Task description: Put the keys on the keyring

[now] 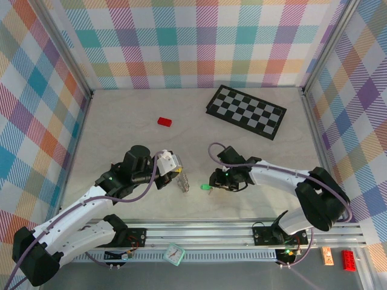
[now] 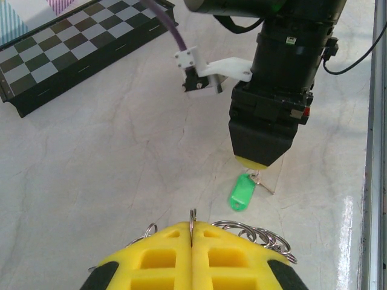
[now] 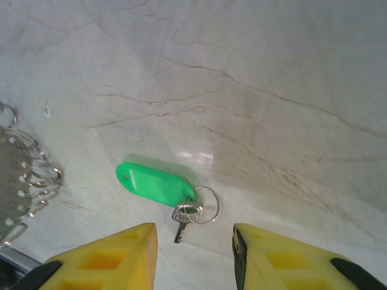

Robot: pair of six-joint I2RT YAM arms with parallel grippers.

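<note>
A small silver key [image 3: 186, 216] with a green plastic tag [image 3: 154, 183] and a little split ring lies flat on the table. My right gripper [image 3: 193, 232] hovers just over it, open, one yellow finger on each side and neither touching it. From above, the key [image 1: 205, 188] shows as a green speck under that gripper [image 1: 213, 182]. My left gripper [image 2: 192, 226] is shut on the keyring [image 2: 260, 232], pinching a thin metal loop edge-on, with several small rings fanning out beside the fingers. The keyring [image 1: 183, 181] hangs a short way left of the key [image 2: 242, 192].
A black-and-white checkerboard [image 1: 247, 110] lies at the back right. A red block [image 1: 164, 121] sits at the back centre-left. Patterned walls close three sides, and the arms' metal rail [image 1: 199, 232] runs along the near edge.
</note>
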